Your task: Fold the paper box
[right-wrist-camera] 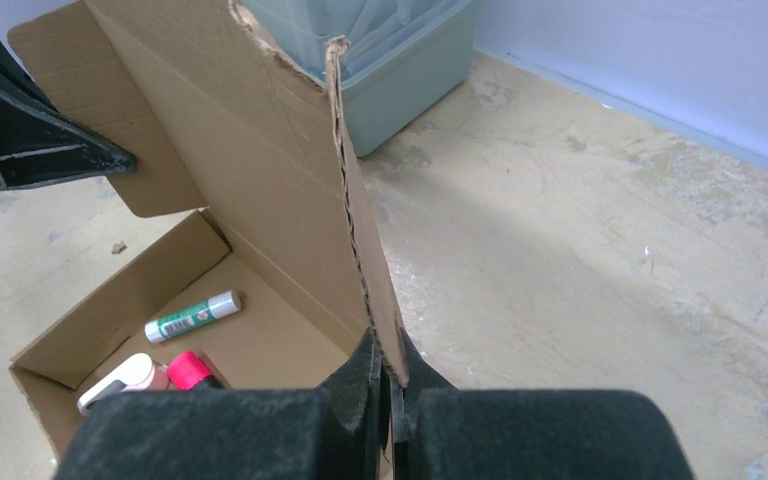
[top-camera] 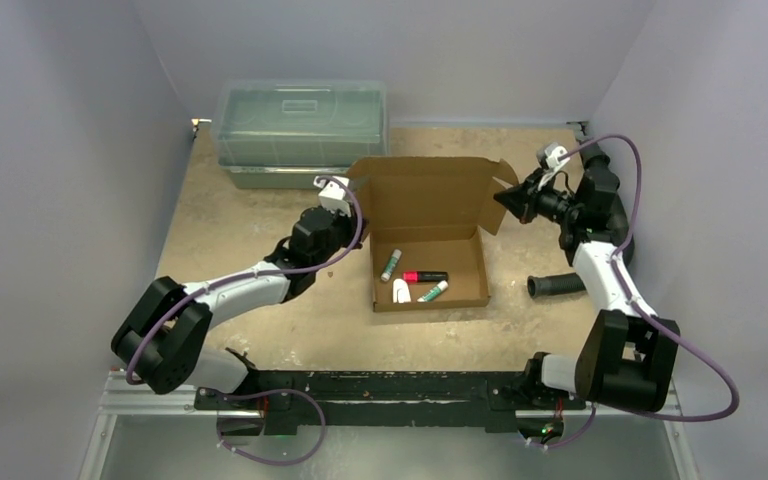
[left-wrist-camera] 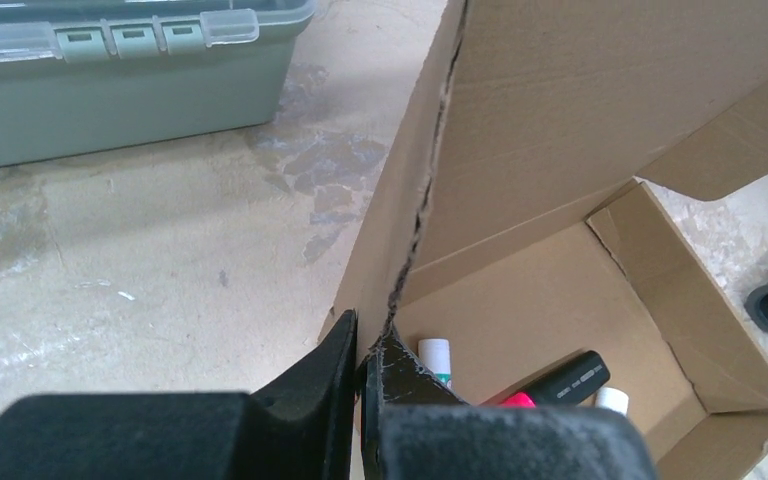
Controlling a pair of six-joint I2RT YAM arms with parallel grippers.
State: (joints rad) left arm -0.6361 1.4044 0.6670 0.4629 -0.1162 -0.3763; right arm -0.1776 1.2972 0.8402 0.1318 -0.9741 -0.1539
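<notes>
The brown cardboard paper box [top-camera: 430,262] sits mid-table, its tray formed and its lid [top-camera: 426,195] standing up at the back. Inside lie two green-labelled sticks, a black-and-pink marker [top-camera: 425,276] and a small white item. My left gripper [top-camera: 348,200] is shut on the lid's left side flap; in the left wrist view the jaws pinch that flap's edge [left-wrist-camera: 390,250]. My right gripper [top-camera: 508,198] is shut on the lid's right side flap; the right wrist view shows the jaws clamping the flap's edge [right-wrist-camera: 355,230].
A clear greenish lidded plastic bin [top-camera: 300,130] stands at the back left, just behind the box lid. A black cylindrical handle [top-camera: 557,286] lies on the table right of the box. Grey walls close in the table on three sides.
</notes>
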